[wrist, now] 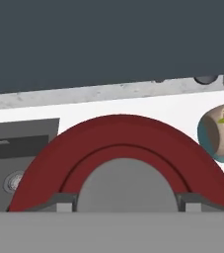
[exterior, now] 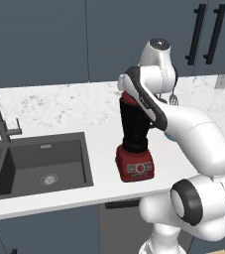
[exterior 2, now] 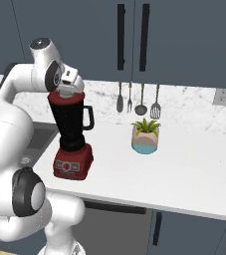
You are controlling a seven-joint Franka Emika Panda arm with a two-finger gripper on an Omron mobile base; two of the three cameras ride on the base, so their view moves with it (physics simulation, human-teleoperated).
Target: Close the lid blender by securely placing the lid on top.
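Claw first: it sits right on top of the blender, its two dark tips on either side of the lid's grey centre knob in the hand view, so it looks closed on the lid by that knob, though how tightly I cannot tell. Now the big things. The white surface carries the blender, which stands upright near its front edge, and the dark sink lies just to one side of the blender with a faucet behind it. On the blender's other side, well apart, stands a small potted plant, and beyond that utensils hang on the wall. Progress, as I judge it: the red lid is at the jar's rim, seemingly down on it, so placing looks nearly done; what remains is confirming it is seated and letting go. The right base view shows the jar's side handle and the plant, the left base view shows the sink basin and the dial panel, and the hand view alone shows the knob between the tips.
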